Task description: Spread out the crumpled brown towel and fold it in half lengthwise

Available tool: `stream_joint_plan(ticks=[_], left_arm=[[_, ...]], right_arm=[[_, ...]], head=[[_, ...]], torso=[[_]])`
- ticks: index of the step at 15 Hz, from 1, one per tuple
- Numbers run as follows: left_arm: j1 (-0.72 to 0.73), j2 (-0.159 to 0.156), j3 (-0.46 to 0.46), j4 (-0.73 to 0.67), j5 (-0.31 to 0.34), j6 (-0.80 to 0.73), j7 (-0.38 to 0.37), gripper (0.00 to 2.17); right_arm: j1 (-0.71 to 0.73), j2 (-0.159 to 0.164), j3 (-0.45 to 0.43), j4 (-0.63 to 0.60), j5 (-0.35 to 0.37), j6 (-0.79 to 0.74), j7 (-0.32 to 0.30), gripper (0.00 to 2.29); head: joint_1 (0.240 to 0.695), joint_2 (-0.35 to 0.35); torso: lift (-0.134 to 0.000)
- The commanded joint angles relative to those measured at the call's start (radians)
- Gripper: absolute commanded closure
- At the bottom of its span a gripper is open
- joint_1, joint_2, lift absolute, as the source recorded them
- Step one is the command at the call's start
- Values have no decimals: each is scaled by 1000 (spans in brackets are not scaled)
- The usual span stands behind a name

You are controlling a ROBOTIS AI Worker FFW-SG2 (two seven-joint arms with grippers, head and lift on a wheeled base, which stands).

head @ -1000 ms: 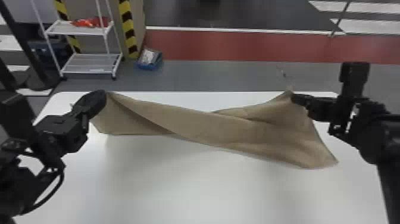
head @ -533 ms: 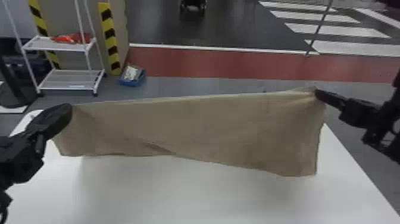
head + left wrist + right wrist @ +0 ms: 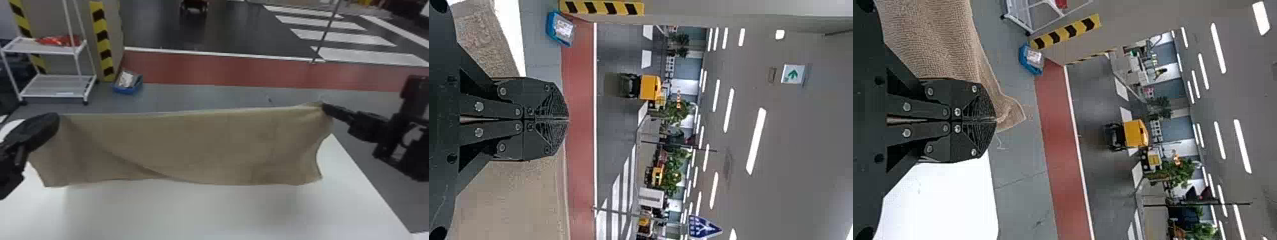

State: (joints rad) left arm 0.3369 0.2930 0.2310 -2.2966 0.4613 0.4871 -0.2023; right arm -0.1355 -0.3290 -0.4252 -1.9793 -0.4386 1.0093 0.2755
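I see my big white table (image 3: 198, 217) near me. The white rack (image 3: 54, 86) stands far off on the left. The brown towel (image 3: 204, 146) hangs wide over the table, with a slanting crease on its left part. My left gripper (image 3: 56, 119) pinches its top left corner tight. My right gripper (image 3: 324, 107) pinches the top right corner tight too.

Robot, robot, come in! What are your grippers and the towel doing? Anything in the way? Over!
Black left gripper and black right gripper shut on upper corners of brown cloth towel. Towel stretched above white table. Slanting crease might need smoothing.
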Motion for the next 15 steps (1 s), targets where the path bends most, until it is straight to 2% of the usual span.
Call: stream_joint_plan(ticks=[1, 3, 5, 6, 7, 8, 10, 12, 14, 15], left_arm=[[-124, 12, -38, 120, -4, 0, 0, 1899], [-286, 23, -76, 287, -3, -9, -3, 1899], [-444, 43, -133, 444, -4, -67, 0, 1899], [-515, 43, -157, 506, -4, -92, -2, 1899], [-564, 45, -176, 540, -4, -110, -3, 1899], [-598, 45, -185, 552, -4, -120, -5, 1899], [-590, 51, -188, 531, 2, -117, -12, 1899], [-475, 71, -187, 447, 11, -120, -23, 1899], [-349, 72, -190, 393, 11, -120, -63, 1899], [-283, 71, -205, 375, -1, -129, -75, 1899]], right_arm=[[-116, 21, 65, 152, 41, -34, -1, 1301], [-251, 53, 105, 339, 92, -166, -1, 1301], [-389, 82, 123, 502, 144, -277, 11, 1301], [-455, 96, 131, 565, 172, -332, 18, 1301], [-497, 105, 132, 591, 190, -347, 24, 1301], [-524, 110, 134, 597, 196, -347, 31, 1301], [-474, 108, 131, 551, 178, -335, 47, 1301], [-322, 79, 123, 468, 129, -350, 60, 1301], [-176, 47, 95, 433, 75, -418, 79, 1301], [-98, 27, 75, 421, 37, -467, 87, 1301]], head=[[614, -151], [602, -133], [557, -108], [538, -103], [485, -94], [453, -91], [403, -87], [385, -87], [412, -94], [473, -117]], torso=[[-124], [-124], [-124], [-124], [-124], [-124], [-124], [-124], [-124], [-124]])
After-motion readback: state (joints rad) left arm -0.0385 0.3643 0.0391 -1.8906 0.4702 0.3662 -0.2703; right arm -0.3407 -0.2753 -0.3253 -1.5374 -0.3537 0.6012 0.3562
